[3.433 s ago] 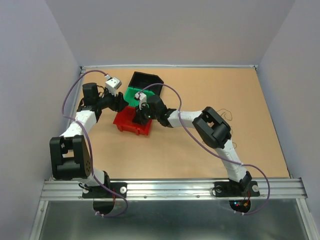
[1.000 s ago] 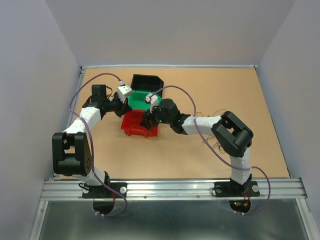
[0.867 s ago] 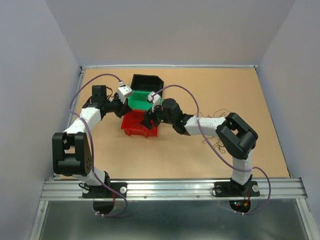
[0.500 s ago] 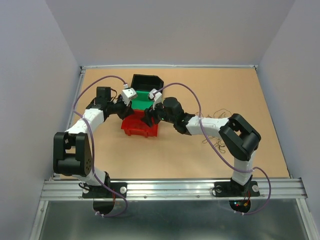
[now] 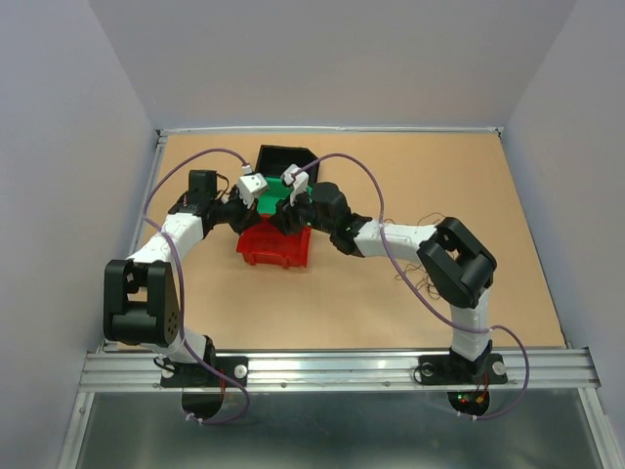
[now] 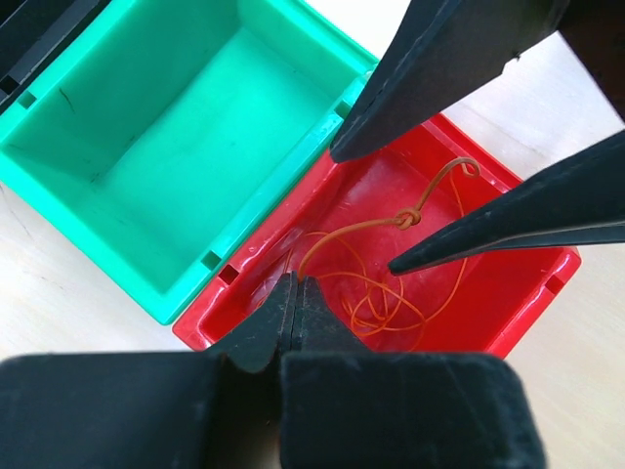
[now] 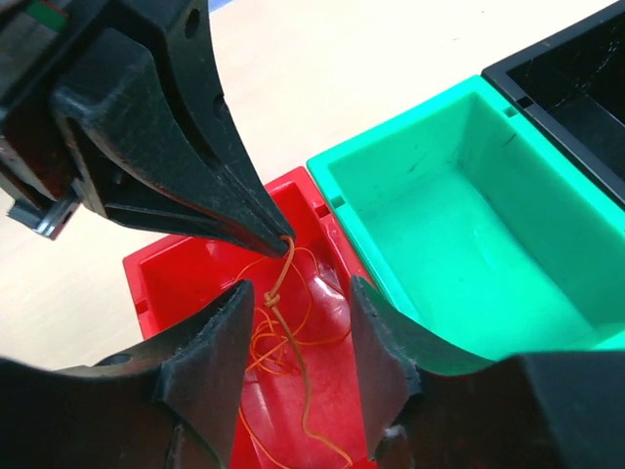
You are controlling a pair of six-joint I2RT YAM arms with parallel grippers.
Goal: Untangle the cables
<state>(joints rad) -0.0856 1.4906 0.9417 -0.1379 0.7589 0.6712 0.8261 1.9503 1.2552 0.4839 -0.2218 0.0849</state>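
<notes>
A thin orange cable (image 6: 405, 219) with a knot in it hangs from my left gripper (image 6: 296, 283), which is shut on its upper end above the red bin (image 6: 547, 285). The rest of the strand coils loosely on the bin floor. My right gripper (image 7: 301, 285) is open, its fingers standing either side of the knot (image 7: 273, 295) without touching it, just below the left gripper's tips (image 7: 283, 234). From above, both grippers meet over the red bin (image 5: 273, 246). More thin dark cables (image 5: 422, 281) lie loose on the table beside the right arm.
A green bin (image 5: 266, 188) adjoins the red one on its far side, and a black bin (image 5: 283, 156) stands behind that. In the wrist views the green bin (image 7: 391, 186) shows nothing inside. Purple arm cables loop above both arms.
My right gripper has swung up over the red bin to the left gripper's tips and its jaws have opened around the hanging strand. The left gripper has closed and has shifted slightly right.
</notes>
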